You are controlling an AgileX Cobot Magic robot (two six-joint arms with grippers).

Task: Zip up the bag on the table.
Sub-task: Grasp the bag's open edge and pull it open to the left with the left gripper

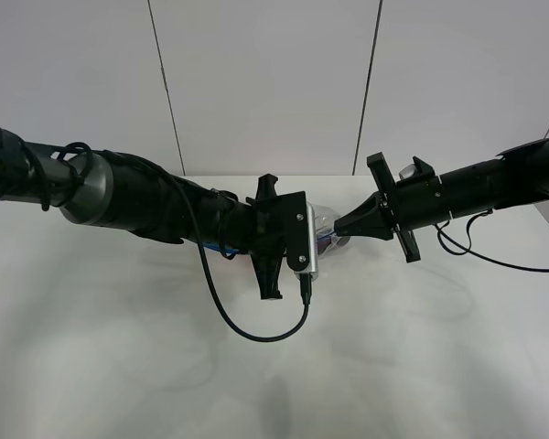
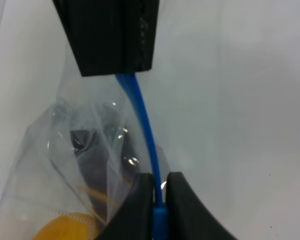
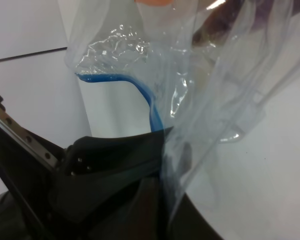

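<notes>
The clear plastic bag [image 1: 324, 222] lies on the white table [image 1: 119, 375] between my two arms, mostly hidden by them. In the left wrist view my left gripper [image 2: 160, 182] is shut on the blue seal strip [image 2: 146, 130], which runs taut to the black fingers of my right gripper [image 2: 110, 35]. Inside the bag [image 2: 55, 165] I see a dark item [image 2: 90, 150] and a yellow fruit [image 2: 65, 227]. In the right wrist view my right gripper [image 3: 164, 137] is shut on the bag's edge where the blue strip [image 3: 125, 82] enters it. An orange fruit [image 3: 152, 1] shows at the frame's edge.
A black cable [image 1: 247, 331] hangs in a loop from the left wrist camera onto the table. Another cable [image 1: 494, 261] trails from the right arm. A white panelled wall [image 1: 274, 82] stands behind the table.
</notes>
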